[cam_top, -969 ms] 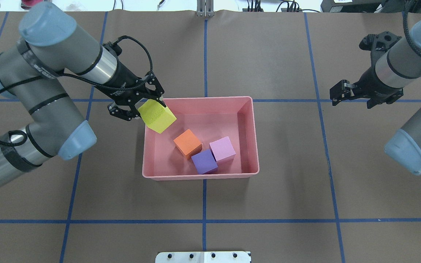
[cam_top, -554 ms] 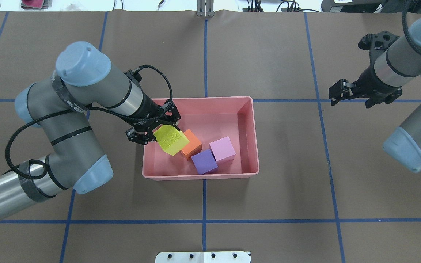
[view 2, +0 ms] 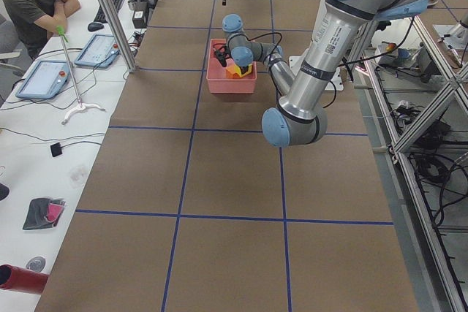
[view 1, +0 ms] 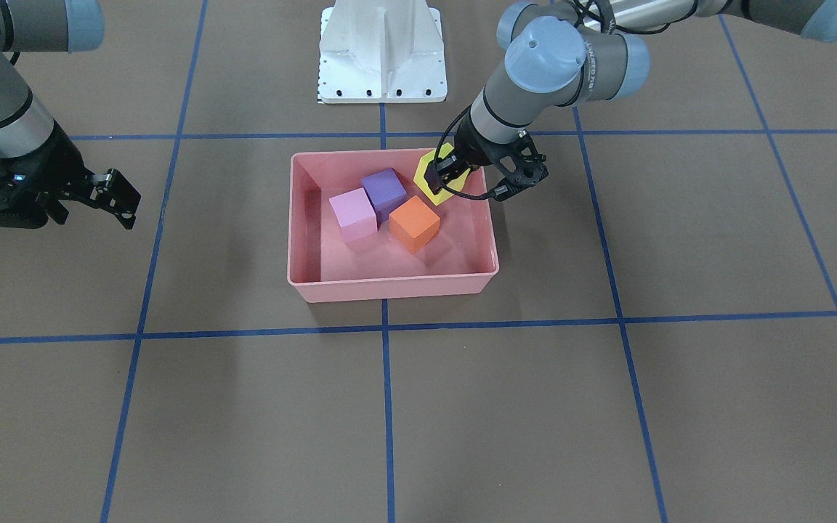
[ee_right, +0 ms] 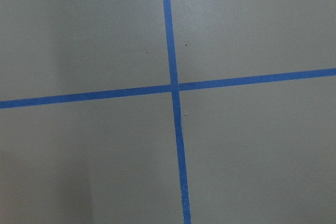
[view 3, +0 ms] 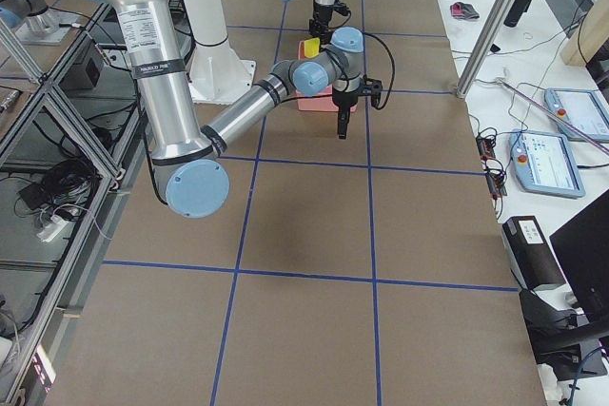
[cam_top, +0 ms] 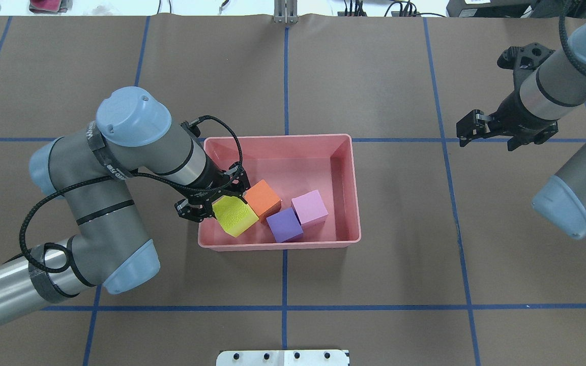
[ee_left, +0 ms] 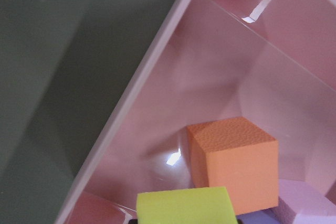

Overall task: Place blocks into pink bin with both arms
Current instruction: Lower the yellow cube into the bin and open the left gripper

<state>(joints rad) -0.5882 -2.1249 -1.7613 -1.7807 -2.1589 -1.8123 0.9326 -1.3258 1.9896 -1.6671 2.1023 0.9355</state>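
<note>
The orange foam cube (cam_top: 263,198), purple foam cube (cam_top: 284,224) and light-pink foam cube (cam_top: 309,207) lie in the salmon-pink plastic tub (cam_top: 277,136); only the yellow foam cube (cam_top: 234,216) remains, clamped in the left hand (cam_top: 216,201) over its corner.

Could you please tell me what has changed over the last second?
The left gripper, shut on the yellow block, carried it from above the far-left corner of the pink bin toward the robot and down inside. The block is now beside the orange block and still gripped. The orange block, purple block, light pink block and bin stayed put. The right gripper barely moved.
</note>
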